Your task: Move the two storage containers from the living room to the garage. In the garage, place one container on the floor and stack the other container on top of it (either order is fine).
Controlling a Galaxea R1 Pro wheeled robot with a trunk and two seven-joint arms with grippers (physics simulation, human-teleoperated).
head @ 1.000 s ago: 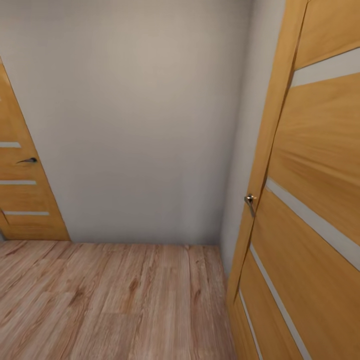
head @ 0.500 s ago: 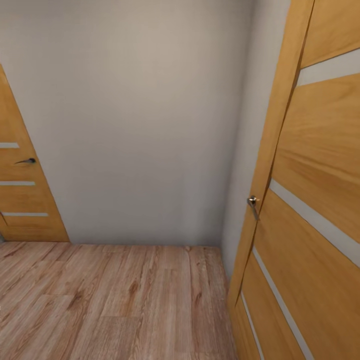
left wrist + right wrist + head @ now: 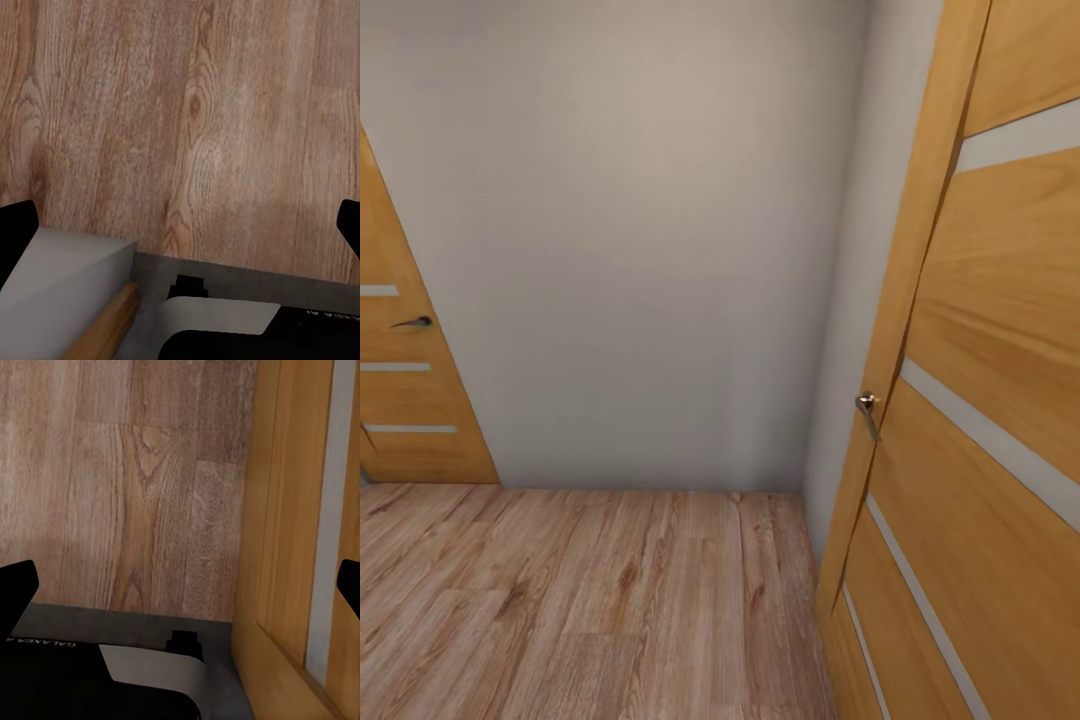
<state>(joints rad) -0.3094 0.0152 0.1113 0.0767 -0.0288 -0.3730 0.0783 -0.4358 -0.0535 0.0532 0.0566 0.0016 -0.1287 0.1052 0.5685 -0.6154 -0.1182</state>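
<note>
Left wrist view looks down on light wood planks [image 3: 187, 112], with the left gripper [image 3: 184, 225] spread wide: its two dark fingertips [image 3: 16, 232] sit at the far edges of the picture and nothing is between them. Right wrist view gives the same for the right gripper [image 3: 184, 585]: the jaws stand wide apart and empty, over planks just beside an orange-brown door [image 3: 300, 510] with a pale stripe. Part of the robot's own dark base [image 3: 90, 675] shows close under both cameras.

Head view shows the plank floor [image 3: 590, 600] near, this open door [image 3: 980, 400] with its metal handle [image 3: 867, 408] close on the right, then a pale grey wall [image 3: 650, 250] ahead, and a second striped door [image 3: 400, 380] farther on the left.

No red-orange container can be seen, so I cannot say on which side they lie or which arm is nearer. My judgement is that the robot is travelling, and the base must first turn away from this corner.
</note>
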